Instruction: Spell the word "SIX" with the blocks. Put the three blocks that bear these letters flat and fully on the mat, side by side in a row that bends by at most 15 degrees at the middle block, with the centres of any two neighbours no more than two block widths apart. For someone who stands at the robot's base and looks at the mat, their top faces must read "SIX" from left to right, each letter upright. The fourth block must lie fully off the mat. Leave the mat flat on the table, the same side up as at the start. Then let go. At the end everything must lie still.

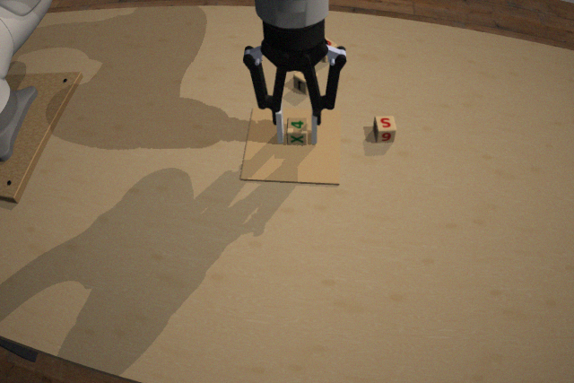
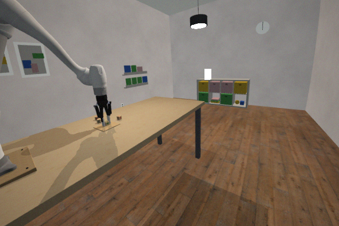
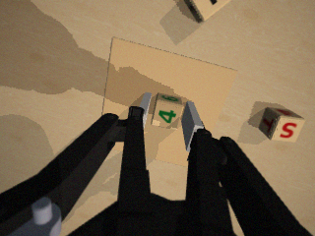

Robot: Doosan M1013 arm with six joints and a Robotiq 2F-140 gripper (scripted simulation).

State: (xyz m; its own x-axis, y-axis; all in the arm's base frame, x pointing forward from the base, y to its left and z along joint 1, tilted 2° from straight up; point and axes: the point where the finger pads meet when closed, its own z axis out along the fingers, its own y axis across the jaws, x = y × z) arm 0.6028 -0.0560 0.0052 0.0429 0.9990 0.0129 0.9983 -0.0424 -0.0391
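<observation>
My gripper (image 1: 297, 142) (image 2: 106, 124) (image 3: 166, 107) is open, with one finger on each side of a block (image 1: 297, 125) (image 3: 164, 118) and a small gap at both sides. That block sits on the mat (image 1: 324, 169) (image 3: 207, 74), with a green 4 on top, turned sideways, and a green X on the side facing the top camera. The S block (image 1: 385, 123) (image 2: 118, 117) (image 3: 286, 130) stands off the mat to the right, red S up. A block with a dark letter mark (image 1: 300, 83) (image 3: 209, 7) stands behind the mat, partly hidden by the gripper.
The fourth block (image 1: 331, 43), with a red mark, is mostly hidden behind the gripper, farther back off the mat. The robot's base plate (image 1: 44, 137) lies at the left of the table (image 1: 417, 253).
</observation>
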